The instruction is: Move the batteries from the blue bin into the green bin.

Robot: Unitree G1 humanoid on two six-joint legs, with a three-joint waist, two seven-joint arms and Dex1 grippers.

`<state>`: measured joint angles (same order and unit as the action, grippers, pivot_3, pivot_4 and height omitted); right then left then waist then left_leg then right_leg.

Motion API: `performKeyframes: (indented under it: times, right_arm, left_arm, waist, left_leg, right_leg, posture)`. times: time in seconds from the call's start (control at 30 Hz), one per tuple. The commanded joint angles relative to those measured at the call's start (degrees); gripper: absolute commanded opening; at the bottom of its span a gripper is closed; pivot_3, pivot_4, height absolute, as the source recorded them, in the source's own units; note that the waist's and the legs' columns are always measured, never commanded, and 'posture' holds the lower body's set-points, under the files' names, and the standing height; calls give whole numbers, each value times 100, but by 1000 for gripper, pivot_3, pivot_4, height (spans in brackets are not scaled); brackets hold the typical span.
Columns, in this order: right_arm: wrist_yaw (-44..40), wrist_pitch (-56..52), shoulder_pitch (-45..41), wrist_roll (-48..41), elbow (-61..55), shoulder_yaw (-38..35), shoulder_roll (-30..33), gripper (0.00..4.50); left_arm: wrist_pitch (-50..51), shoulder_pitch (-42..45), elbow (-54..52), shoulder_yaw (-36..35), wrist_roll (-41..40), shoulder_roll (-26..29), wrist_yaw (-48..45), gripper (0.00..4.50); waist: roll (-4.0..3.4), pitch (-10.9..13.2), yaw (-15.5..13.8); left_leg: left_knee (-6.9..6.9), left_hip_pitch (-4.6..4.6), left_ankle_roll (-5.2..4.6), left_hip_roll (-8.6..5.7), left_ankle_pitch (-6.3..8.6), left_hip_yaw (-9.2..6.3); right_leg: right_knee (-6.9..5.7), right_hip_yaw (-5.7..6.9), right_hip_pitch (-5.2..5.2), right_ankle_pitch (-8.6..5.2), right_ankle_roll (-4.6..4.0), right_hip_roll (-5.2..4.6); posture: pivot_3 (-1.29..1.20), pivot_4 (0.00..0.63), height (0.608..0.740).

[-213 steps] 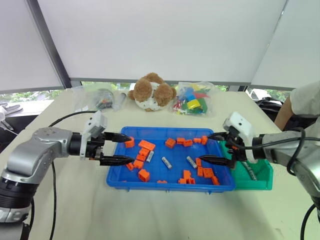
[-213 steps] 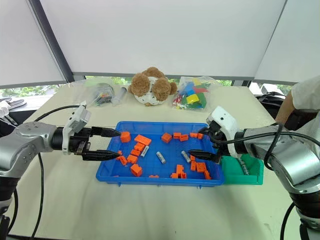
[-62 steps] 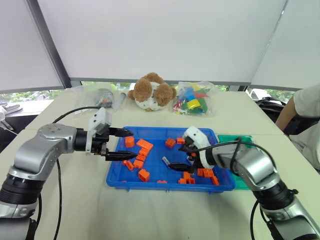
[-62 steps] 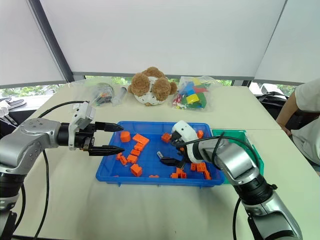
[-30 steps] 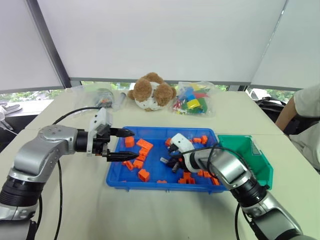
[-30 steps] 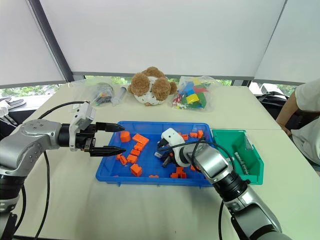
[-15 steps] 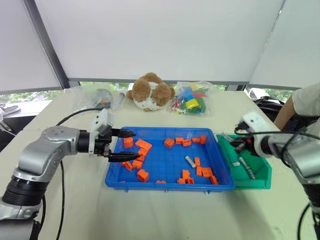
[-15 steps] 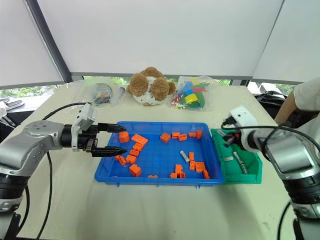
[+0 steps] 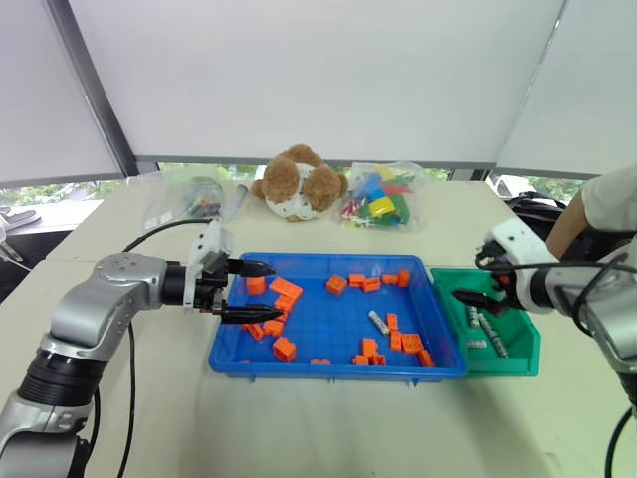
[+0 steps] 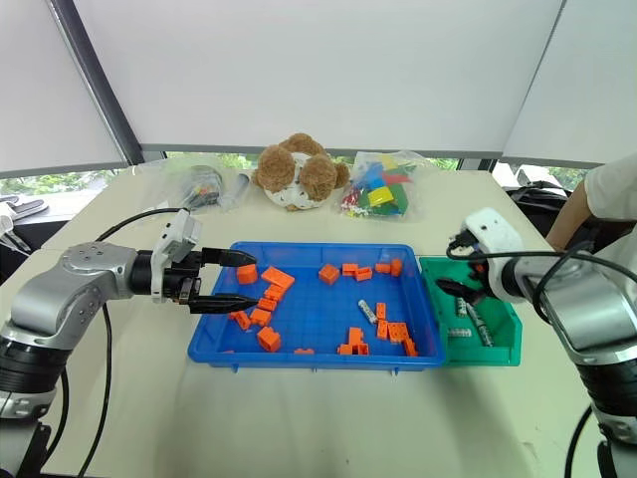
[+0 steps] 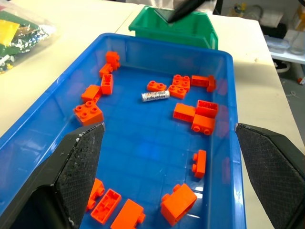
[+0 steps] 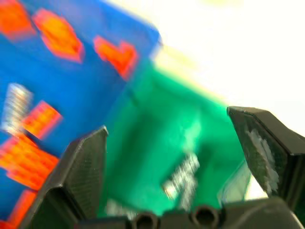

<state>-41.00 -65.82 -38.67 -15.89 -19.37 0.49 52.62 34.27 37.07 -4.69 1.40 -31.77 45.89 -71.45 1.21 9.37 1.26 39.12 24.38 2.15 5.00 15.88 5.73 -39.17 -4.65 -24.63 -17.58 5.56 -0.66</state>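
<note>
Delivery is finishing in the head views: the right gripper [image 9: 478, 296] is hovering over the green bin [image 9: 525, 351] with its jaws standing wide and nothing between them, and several batteries [image 9: 491, 335] are lying on the bin's floor. One battery [image 9: 378, 321] is still lying in the blue bin [image 9: 328, 363], right of middle, so the next move, as I judge it, is calling for that arm to swing back over the tray and close on this cylinder. Orange blocks [image 9: 400, 343] are sitting just beside it and could be getting in the way of a clean pinch. The left gripper [image 9: 255, 290] is hanging spread and empty above the tray's left end, near more orange blocks. Behind the tray a plush toy [image 9: 302, 184] and a bag of coloured bricks [image 9: 381, 196] are resting well apart from the work; a person's sleeve [image 9: 609, 195] is showing at the right edge.

The left wrist view is looking between its parted fingers [image 11: 78, 162] at the lone battery [image 11: 155, 96], with the green bin [image 11: 190, 32] beyond.

The right wrist view is looking past its wide-set fingers [image 12: 83, 162] into the green bin [image 12: 143, 143], where batteries [image 12: 183, 174] are lying.
</note>
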Motion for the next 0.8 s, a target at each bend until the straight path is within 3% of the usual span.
performKeyframes:
  times: [0.03,0.17,0.4,0.8]
  right_arm:
    - [153,-149,-329,-97,-298,537,-494,4454]
    - [434,-172,-452,87,-198,1277,-1121,4454]
    - [581,241,-333,437,491,1957,-1425,4454]
    - [432,460,-294,456,1334,1939,-1781,4454]
  left_arm:
    - [-97,162,-81,-90,13,28,-20,4500]
    - [-68,142,-148,-125,6,41,28,4500]
    - [15,65,-267,-207,-56,74,133,4500]
    - [84,19,-377,-249,-88,106,223,4500]
  waist:
    - [0,0,-17]
    - [1,0,-82]
    - [1,-1,-49]
    - [1,-1,-44]
  left_leg:
    - [0,0,0,0,0,-2]
    - [3,7,0,-4,0,-1]
    - [5,9,0,-6,0,1]
    - [3,8,1,-5,0,1]
  right_leg:
    - [-2,1,0,0,0,0]
    - [1,2,1,0,0,-6]
    - [3,2,0,0,0,-8]
    - [1,2,-1,0,0,-6]
  posture:
    - [0,150,733]
    - [0,150,733]
    - [0,150,733]
    - [0,150,733]
